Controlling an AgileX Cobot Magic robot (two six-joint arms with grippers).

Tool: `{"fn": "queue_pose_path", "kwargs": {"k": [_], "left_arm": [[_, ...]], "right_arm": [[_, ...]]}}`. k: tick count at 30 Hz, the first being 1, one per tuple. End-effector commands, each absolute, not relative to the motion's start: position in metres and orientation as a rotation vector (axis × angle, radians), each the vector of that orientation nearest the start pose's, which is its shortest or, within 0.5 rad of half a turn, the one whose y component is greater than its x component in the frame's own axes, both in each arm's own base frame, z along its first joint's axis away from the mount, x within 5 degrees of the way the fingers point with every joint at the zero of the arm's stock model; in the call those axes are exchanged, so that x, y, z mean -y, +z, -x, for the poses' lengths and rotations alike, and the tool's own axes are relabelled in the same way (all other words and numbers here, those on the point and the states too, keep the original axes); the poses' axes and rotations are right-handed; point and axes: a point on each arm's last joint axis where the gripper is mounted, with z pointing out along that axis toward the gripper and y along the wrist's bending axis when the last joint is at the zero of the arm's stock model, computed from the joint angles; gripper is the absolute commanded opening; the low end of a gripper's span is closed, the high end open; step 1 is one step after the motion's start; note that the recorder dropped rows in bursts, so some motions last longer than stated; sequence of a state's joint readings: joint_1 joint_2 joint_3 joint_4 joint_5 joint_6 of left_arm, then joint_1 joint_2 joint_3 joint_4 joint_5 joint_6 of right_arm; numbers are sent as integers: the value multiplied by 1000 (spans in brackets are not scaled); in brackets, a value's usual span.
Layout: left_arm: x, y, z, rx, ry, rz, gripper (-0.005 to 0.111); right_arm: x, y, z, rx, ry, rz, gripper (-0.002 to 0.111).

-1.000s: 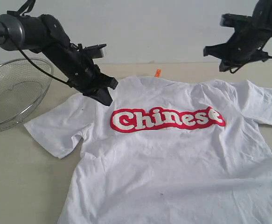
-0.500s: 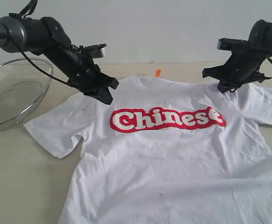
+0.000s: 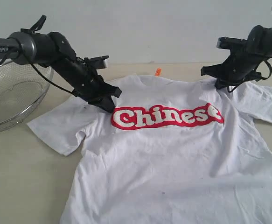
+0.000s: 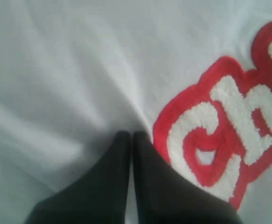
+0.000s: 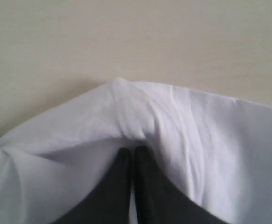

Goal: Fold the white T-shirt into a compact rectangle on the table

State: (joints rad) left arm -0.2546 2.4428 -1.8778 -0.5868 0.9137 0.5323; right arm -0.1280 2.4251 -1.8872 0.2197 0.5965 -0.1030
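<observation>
pale beige table (image 3: 24, 186) fills the foreground, with the white t-shirt (image 3: 173, 163) spread chest-up across it, hem and one sleeve cut off by the frame; soft, light cotton that looks sure to sag and crease, probably best taken at the shoulder seams or sleeve edges. beside the red lettering (image 3: 166, 116) the left gripper (image 3: 108, 107) is closed, tips down in the cloth, seemingly nipping a fold; across the chest the right gripper (image 3: 220, 87) is closed on a raised pinch at the shoulder edge. beyond sit an orange neck tag (image 3: 157, 72), a wire basket (image 3: 10, 93) partly out of frame and a plain wall (image 3: 149, 28); how much fabric either pincer holds is hard to make out
</observation>
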Motion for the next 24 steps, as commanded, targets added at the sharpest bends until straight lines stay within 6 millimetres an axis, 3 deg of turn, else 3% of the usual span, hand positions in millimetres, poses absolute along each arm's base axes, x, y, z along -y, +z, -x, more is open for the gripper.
{"fn": "queue_pose_path", "kwargs": {"k": [1,12,24], "left_arm": [[164,79,-479,-2751,-636,-670,4],[146,95,-506,-2709,-631,-569,4],[135,95,-512,-2704,-561,-548,4]], "right_arm": [[56,95,-522,-2609,133,-212,0],[59,98,-529,-2544,117,-218,0],[60,114,-539,-2480,127,-235,0]]}}
